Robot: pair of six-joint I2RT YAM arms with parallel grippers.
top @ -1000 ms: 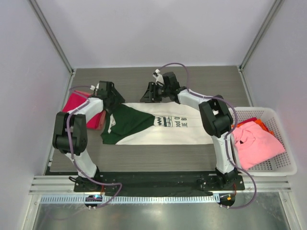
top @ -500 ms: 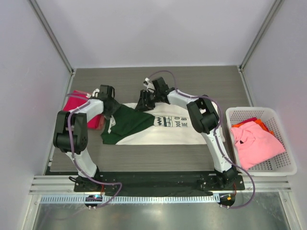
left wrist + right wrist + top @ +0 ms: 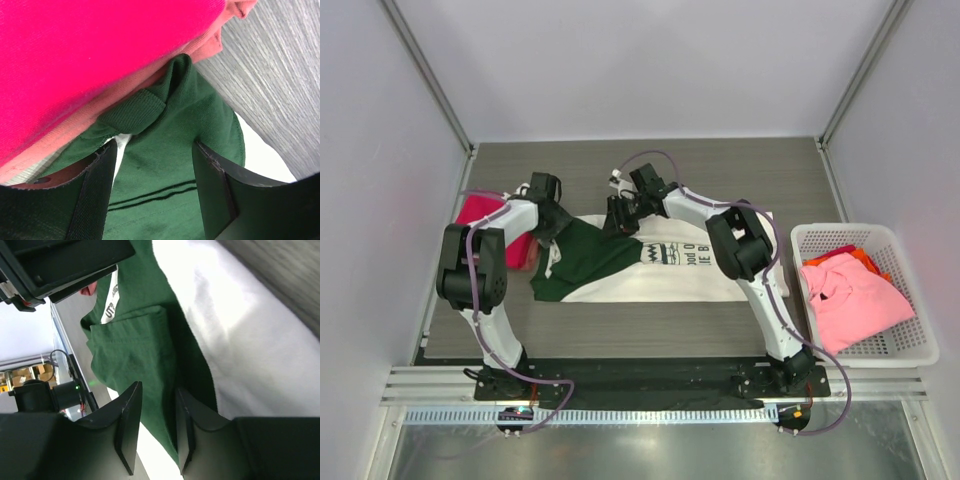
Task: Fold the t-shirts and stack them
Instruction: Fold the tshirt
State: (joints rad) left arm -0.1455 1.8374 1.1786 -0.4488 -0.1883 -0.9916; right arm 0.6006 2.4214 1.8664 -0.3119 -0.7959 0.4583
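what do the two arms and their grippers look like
Both the left arm and the right arm have white links between chunky black joint housings. A purple-grey cable loops along each. The left gripper and the right gripper have flat, matte black fingers.

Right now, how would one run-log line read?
left gripper: open over cream-white shirt, green part | right gripper: open, narrow, same shirt | fold unfinished

Top external view: high behind the arm bases, looking steeply down, far off, covers the whole grey wood-grain counter (image 3: 740, 170). Wrist views: just behind left end effector (image 3: 154, 150) and right end effector (image 3: 157, 390), very close. All three share the dark green sleeve of the cream-white cloth t-shirt (image 3: 590, 255) (image 3: 165, 120) (image 3: 132, 355).
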